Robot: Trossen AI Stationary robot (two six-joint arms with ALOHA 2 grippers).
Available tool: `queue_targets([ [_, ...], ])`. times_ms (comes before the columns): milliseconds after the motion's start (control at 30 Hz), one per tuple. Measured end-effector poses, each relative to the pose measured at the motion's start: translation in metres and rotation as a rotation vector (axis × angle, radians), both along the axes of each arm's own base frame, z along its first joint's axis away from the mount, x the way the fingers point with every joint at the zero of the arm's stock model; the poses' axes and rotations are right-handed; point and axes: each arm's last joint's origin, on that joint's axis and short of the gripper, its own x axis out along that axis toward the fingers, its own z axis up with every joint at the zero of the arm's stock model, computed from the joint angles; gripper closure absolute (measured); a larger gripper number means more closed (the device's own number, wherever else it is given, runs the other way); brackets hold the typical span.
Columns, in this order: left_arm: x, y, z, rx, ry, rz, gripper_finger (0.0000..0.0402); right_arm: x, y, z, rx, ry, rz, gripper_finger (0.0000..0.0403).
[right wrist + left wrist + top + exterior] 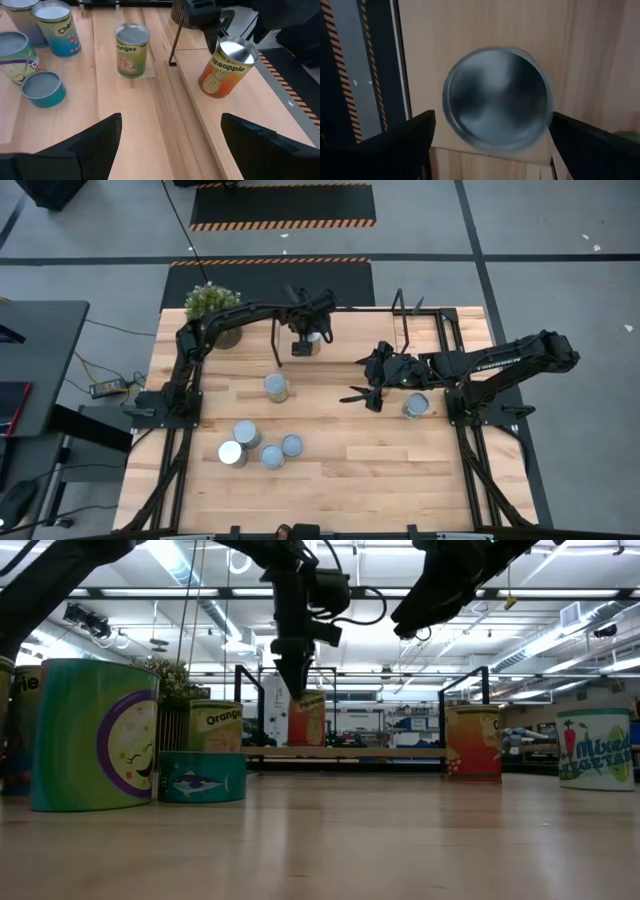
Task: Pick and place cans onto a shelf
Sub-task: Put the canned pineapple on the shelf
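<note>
Shelf (365, 332): light wooden board along the tabletop's far edge, between thin black uprights.

Pineapple can (225, 67): orange label, upright on the shelf board, long axis vertical, silver top facing up; its top (496, 97) fills the left wrist view.

Left gripper (305, 340): directly above the pineapple can, pointing down. Jaws spread wider than the can, one finger on each side, gripping nothing.

Right gripper (365, 392): raised above the tabletop's middle, toward the right edge, aimed at the left side. Jaws wide open, empty.

Orange-labelled can (276, 387): upright, alone, mid-table left of centre.

Cluster of four cans (258, 445): upright, near the front edge, left of centre; one is a short teal tin (45, 88).

Mixed-vegetable can (415, 406): upright, toward the right edge, just beside the right arm.

Potted plant (213, 307): far left corner.
</note>
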Motion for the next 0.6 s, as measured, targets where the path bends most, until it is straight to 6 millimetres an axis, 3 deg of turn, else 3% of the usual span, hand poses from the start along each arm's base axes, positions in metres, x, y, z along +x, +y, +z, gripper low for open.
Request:
queue_targets([
  [267, 0.000, -0.018, 0.030, 0.150, 0.061, 0.022, 0.0011, 0.000, -0.001, 0.000, -0.028, -0.002, -0.043, 0.0055],
  [433, 0.001, -0.034, 0.038, 0.034, -0.026, 0.060, 0.0012, -0.001, -0.003, -0.001, -0.036, 0.002, -0.051, 0.0055],
  [600, -0.005, -0.051, 0.035, -0.024, -0.017, 0.074, 0.0013, -0.005, -0.003, -0.017, -0.024, 0.040, -0.073, 0.0055],
])
